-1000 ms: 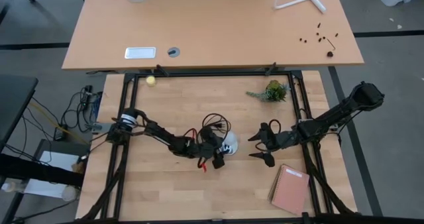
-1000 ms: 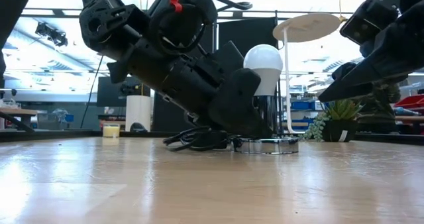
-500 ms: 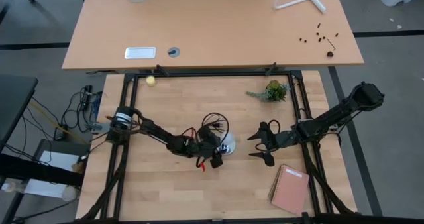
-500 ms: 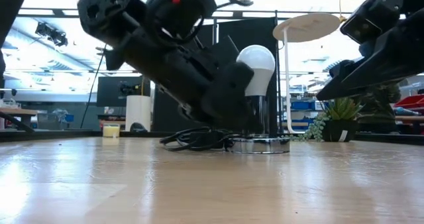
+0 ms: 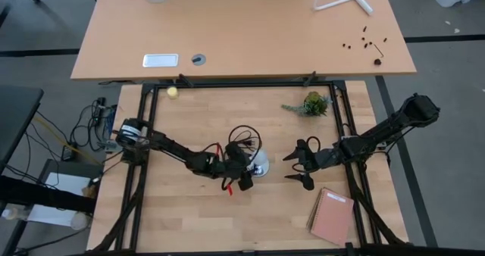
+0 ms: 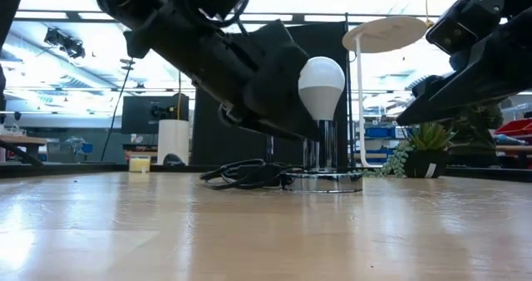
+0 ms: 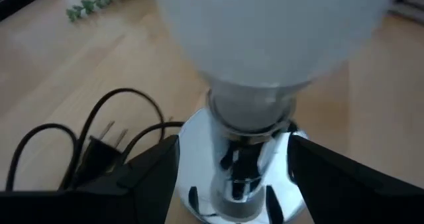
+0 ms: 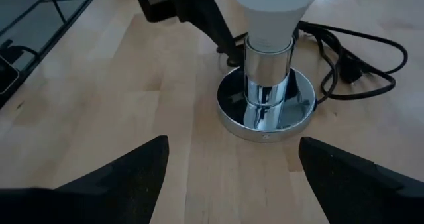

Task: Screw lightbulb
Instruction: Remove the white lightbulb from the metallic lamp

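The lightbulb (image 6: pixel 321 86) stands upright in the chrome socket stem of the round silver base (image 8: pixel 266 103), near the middle of the bench (image 5: pixel 189 210), with a black cord (image 5: pixel 244 138) coiled just behind it. The left pincer (image 7: pixel 232 168) is at the bulb's neck, its jaws parted to either side of the stem; whether the pads actually bear on the bulb cannot be told from these views. The right pincer (image 5: pixel 301 163) hangs to the right of the base, jaws spread wide and empty, clear of the work. Judged state: bulb seated, threading not confirmed complete. Risks noted: the base is unrestrained, so a turning force from the left pincer could spin or slide the whole base across the bench rather than drive the thread; an off-axis push could tip the base or cross-thread the bulb; excess squeeze could crack the bulb; the loose cord lies close enough to snag the left arm.
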`<action>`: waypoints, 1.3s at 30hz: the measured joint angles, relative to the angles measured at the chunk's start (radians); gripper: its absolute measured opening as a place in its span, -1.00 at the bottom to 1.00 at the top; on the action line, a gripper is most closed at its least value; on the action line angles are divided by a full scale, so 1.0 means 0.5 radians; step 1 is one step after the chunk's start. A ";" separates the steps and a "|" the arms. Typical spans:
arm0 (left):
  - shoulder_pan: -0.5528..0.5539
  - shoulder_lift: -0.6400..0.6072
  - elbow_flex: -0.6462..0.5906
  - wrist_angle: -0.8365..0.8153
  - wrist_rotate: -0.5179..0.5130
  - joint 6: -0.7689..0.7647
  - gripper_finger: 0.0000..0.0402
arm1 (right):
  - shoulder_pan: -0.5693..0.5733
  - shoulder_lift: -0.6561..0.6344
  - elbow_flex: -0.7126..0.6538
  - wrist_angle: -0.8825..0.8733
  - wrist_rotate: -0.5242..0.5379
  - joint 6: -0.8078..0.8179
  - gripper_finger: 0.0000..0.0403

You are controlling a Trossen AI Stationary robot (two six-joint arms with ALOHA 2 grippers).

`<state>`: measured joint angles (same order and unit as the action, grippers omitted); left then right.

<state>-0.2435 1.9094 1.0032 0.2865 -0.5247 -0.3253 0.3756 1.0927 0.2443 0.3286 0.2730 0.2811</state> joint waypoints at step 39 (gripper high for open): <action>-0.027 0.483 0.004 0.948 -0.092 0.173 0.01 | -0.233 0.000 0.673 -1.035 -0.130 -0.307 0.72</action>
<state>-0.2569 2.1509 1.0050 0.7605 -0.5710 -0.2390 0.2593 1.0927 0.5809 -0.1890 0.2080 0.1277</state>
